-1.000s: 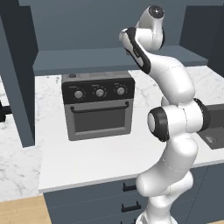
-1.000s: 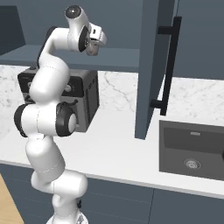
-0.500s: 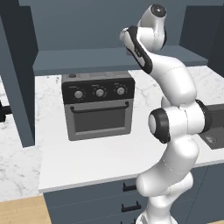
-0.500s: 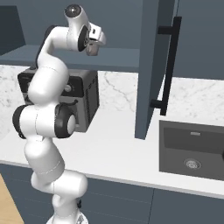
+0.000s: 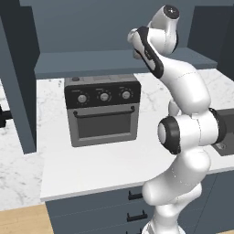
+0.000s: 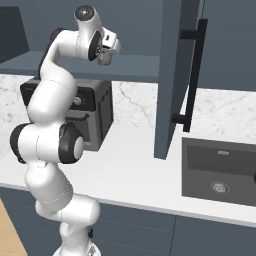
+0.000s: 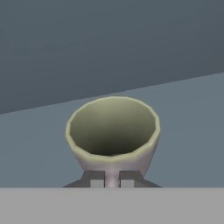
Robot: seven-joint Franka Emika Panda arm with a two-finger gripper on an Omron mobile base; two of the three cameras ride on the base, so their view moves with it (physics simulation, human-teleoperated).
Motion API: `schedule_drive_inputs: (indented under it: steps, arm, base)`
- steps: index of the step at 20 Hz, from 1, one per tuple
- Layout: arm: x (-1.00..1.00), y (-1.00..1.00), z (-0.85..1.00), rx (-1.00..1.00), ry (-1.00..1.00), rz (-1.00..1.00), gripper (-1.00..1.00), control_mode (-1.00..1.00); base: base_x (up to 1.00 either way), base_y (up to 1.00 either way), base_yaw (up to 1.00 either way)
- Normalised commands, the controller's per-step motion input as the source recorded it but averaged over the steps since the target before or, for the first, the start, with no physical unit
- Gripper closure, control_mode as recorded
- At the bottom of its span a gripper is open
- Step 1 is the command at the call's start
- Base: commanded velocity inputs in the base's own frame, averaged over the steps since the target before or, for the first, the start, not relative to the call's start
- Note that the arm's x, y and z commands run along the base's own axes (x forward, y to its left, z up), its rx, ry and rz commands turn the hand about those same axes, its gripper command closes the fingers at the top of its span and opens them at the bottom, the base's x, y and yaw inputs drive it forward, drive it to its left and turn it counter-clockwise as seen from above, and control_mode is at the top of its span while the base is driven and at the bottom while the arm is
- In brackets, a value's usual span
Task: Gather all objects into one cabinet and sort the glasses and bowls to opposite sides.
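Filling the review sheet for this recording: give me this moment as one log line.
tool: shut on cream-beige handled mug | height: raised at slate-blue cabinet shelf | below: dark countertop oven | door with black bar handle: open

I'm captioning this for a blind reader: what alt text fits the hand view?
A beige mug, seen close up with its open mouth toward the camera, is held up in front of a slate-blue shelf with the gripper shut on its handle. Behind it rises the cabinet's darker blue back wall.
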Motion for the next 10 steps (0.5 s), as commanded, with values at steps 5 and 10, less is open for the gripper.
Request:
schedule_drive_inputs:
  steps: [5, 10]
  arm:
    - [0.00, -0.04, -0.05, 0.05, 0.00, 0.00, 1.00, -1.00]
    - [-0.06, -0.01, 0.00, 0.02, 0.00, 0.00, 1.00, -1.00]
  base:
    - [0.00, 0.00, 0.00]
    - [0.00, 0.00, 0.00]
